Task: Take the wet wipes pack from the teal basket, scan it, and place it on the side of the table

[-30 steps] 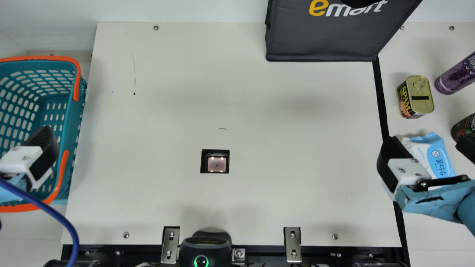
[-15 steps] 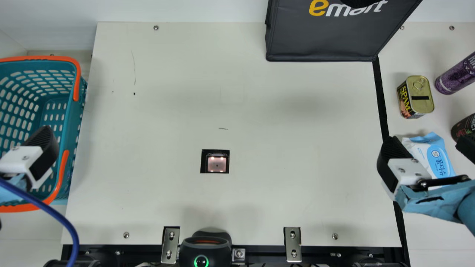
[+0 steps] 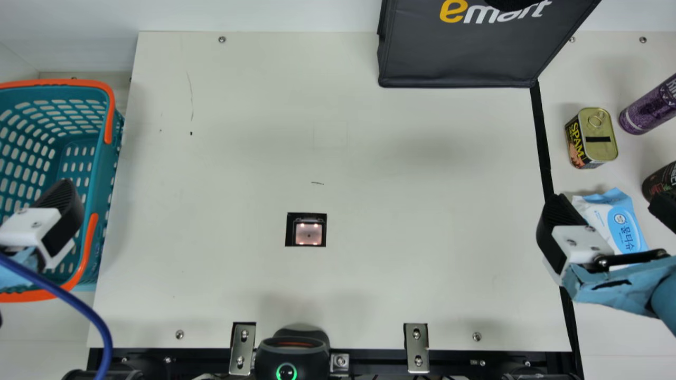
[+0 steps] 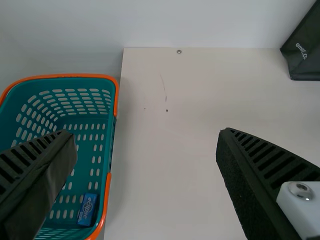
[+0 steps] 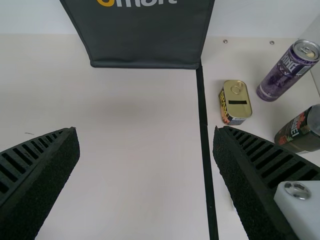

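Across the middle spreads the cream table (image 3: 422, 264), teal basket (image 3: 115, 158) at its left, dark bag (image 3: 454, 60) at the far edge. Left gripper (image 3: 47, 227) hangs at the basket end, fingers wide apart, gripping nothing; right gripper (image 3: 606, 205), spread just as wide and empty, shows over the wet wipes pack (image 3: 623, 219), lying on the table's right side! Near it, purple can (image 3: 647, 108), dark can (image 3: 663, 180), tin (image 3: 592, 138); inside the basket, a small blue box (image 4: 87, 209).

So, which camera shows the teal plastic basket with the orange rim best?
Left wrist view: it shows more of the basket, with its whole far rim and a small blue box inside, though a finger covers part. The main view's edge cuts it off, and the left gripper hides some.
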Controlling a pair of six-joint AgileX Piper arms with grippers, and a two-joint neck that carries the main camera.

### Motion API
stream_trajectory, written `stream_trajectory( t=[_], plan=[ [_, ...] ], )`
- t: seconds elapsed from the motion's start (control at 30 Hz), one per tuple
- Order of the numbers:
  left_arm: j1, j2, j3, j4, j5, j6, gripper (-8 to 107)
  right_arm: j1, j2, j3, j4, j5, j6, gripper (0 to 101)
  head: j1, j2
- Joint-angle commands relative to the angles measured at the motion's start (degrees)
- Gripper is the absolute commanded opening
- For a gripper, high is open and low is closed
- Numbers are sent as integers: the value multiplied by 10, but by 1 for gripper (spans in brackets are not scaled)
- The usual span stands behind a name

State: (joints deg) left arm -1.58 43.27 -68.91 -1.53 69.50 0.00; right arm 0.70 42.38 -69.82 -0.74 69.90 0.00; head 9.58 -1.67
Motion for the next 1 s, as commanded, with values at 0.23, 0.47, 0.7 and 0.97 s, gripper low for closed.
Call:
stream_trajectory(
  t=[0.23,0.47,0.7,0.97],
  plan=[
    [0,0,0,0,0,0,90,0,0,0,0,0,0,95,-17,1],
    [0,0,0,0,0,0,90,0,0,0,0,0,0,95,-17,1],
    [0,0,0,0,0,0,90,0,0,0,0,0,0,95,-17,1],
    [0,0,0,0,0,0,90,0,0,0,0,-1,0,95,-17,1]
  ],
)
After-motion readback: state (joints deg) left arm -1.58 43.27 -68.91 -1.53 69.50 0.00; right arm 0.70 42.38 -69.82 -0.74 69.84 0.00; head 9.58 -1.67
